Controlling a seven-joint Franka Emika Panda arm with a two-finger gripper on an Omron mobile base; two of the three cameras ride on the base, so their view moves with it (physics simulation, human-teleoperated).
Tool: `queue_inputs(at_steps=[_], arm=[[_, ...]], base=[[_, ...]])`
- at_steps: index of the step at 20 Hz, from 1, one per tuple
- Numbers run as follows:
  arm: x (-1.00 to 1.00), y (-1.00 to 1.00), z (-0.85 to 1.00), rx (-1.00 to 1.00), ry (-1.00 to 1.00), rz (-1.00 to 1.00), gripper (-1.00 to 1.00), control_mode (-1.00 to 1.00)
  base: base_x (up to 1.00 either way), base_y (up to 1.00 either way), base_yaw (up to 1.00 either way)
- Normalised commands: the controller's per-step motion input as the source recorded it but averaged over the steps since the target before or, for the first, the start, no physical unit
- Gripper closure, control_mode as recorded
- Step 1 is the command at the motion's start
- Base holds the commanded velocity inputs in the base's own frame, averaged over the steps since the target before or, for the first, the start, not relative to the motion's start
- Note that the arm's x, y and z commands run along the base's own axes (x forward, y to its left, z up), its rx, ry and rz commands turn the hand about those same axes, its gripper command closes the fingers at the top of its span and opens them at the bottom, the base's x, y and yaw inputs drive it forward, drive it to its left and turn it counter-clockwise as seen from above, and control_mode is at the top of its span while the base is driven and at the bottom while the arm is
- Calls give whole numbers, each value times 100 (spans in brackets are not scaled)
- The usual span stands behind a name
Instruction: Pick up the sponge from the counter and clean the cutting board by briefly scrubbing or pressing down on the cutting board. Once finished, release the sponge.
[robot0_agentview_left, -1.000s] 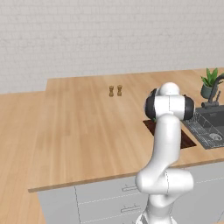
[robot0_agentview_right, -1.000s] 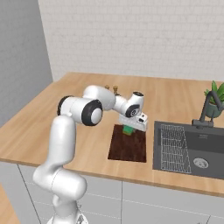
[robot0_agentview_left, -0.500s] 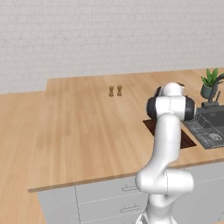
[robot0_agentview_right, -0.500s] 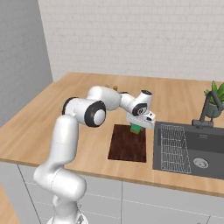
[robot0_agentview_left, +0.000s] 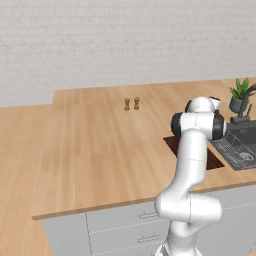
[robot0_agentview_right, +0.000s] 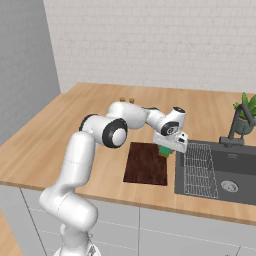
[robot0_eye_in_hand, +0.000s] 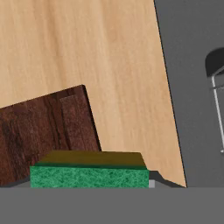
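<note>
Behind my arm's elbow, the left base view hides most of the cutting board (robot0_agentview_left: 214, 159). Right base view: claw (robot0_agentview_right: 166, 150) pinching the sponge (robot0_agentview_right: 164, 150) above the board's sink-side edge. Hand view: sponge (robot0_eye_in_hand: 89, 176) overhangs bare bench (robot0_eye_in_hand: 87, 48); pressing down now could miss the board.

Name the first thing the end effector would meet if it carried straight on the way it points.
Probably the counter beside the cutting board, since the end effector, holding the sponge, points downward near the board's corner; depth is unclear.
</note>
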Motion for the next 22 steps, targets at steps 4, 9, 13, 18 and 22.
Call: queue_inputs(at_steps=[4, 9, 13, 18, 22], arm=[[-100, 18, -21, 0, -25, 6, 100, -100], [-99, 62, -28, -8, -14, 5, 100, -100], [-19, 100, -54, -15, 0, 1, 100, -100], [0, 100, 9, -9, 6, 1, 100, -100], [-10, 67, 53, -7, 5, 2, 100, -100]], base=[[0, 0, 0], [0, 0, 0], [0, 0, 0], [0, 0, 0], [0, 0, 0]])
